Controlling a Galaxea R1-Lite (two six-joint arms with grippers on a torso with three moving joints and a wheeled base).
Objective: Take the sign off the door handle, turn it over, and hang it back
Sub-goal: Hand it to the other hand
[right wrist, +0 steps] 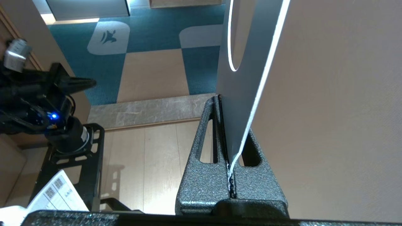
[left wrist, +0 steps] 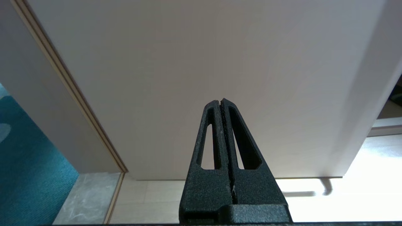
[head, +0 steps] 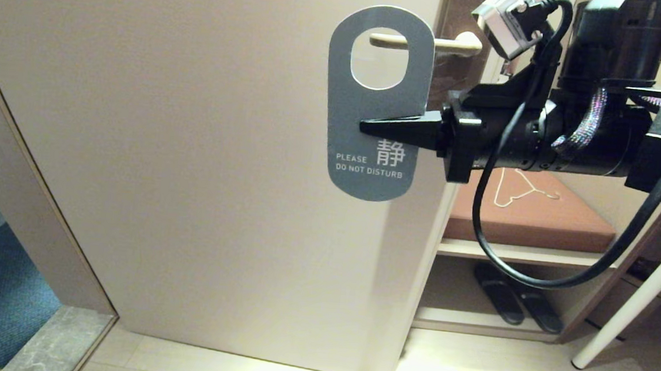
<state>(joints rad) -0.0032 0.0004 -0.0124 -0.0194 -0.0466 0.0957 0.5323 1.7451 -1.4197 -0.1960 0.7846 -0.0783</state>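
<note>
Black textured fingers of the right gripper (head: 364, 127) are closed flat on the sign (head: 376, 103), pinching its right edge at about mid-height from the side. In the right wrist view, the sign's thin edge (right wrist: 251, 94) runs between the two pressed fingers (right wrist: 204, 150). The sign shows its blue-grey face, lettered "PLEASE DO NOT DISTURB", toward the head camera. It stands upright in front of the cream door (head: 190, 168). Through its oval hole the tip of the door handle (head: 436, 43) is visible; whether the sign rests on the lever cannot be determined. The handle extends level from a dark brown plate (head: 458, 18). The left gripper (left wrist: 221, 103) is low and moving, fingers pressed together on nothing, facing the door's lower part.
</note>
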